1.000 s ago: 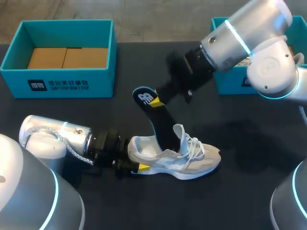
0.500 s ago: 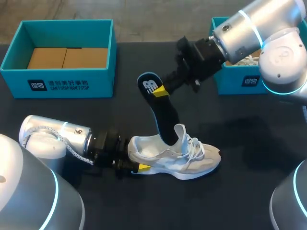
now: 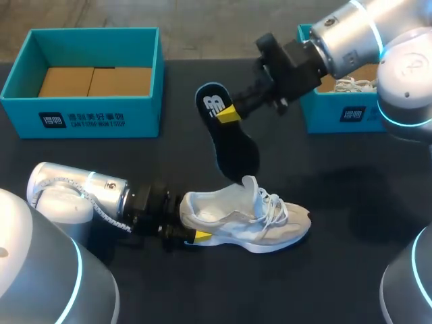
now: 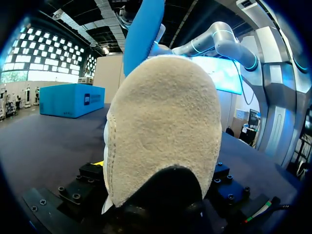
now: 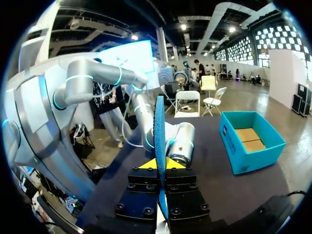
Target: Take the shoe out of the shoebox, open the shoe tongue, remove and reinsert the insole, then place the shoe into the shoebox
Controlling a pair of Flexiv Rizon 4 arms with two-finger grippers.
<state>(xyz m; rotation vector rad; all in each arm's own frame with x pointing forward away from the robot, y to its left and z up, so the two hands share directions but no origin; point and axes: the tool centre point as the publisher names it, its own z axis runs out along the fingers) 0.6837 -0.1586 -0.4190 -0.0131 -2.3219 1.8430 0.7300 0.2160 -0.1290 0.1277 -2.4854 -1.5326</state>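
Dark tabletop [image 3: 351,277] is stretching under everything, and the grey-and-white sneaker [image 3: 243,219] is sitting on its sole near the middle, white laces loose, tongue [image 3: 252,187] standing up

At the sneaker's heel, the left gripper [image 3: 196,235] is coming in low along the table and clamping the heel; one yellow tip is showing against the sole, and in the left wrist view the suede heel [image 4: 163,131] is filling the space right between the fingers

Above the sneaker, the right gripper [image 3: 228,113] is pinching the insole [image 3: 229,142] near its heel end. The right wrist view is showing it edge-on, a thin blue line [image 5: 159,126] squeezed between the two yellow tips, fingers narrow

The insole is hanging tilted, black face with a white logo turned up, its toe end dipping down to the sneaker's opening just behind the tongue. Whether it is touching the collar, I cannot tell. From the left wrist its blue underside [image 4: 144,34] is rising straight over the heel

Well beyond the sneaker's heel side, a teal shoebox [image 3: 81,118] is standing open with brown cardboard inside. Beyond the toe side, a second teal shoebox [image 3: 324,115] is sitting partly behind the right arm [image 3: 344,40], white laces [image 3: 351,84] peeking out of it
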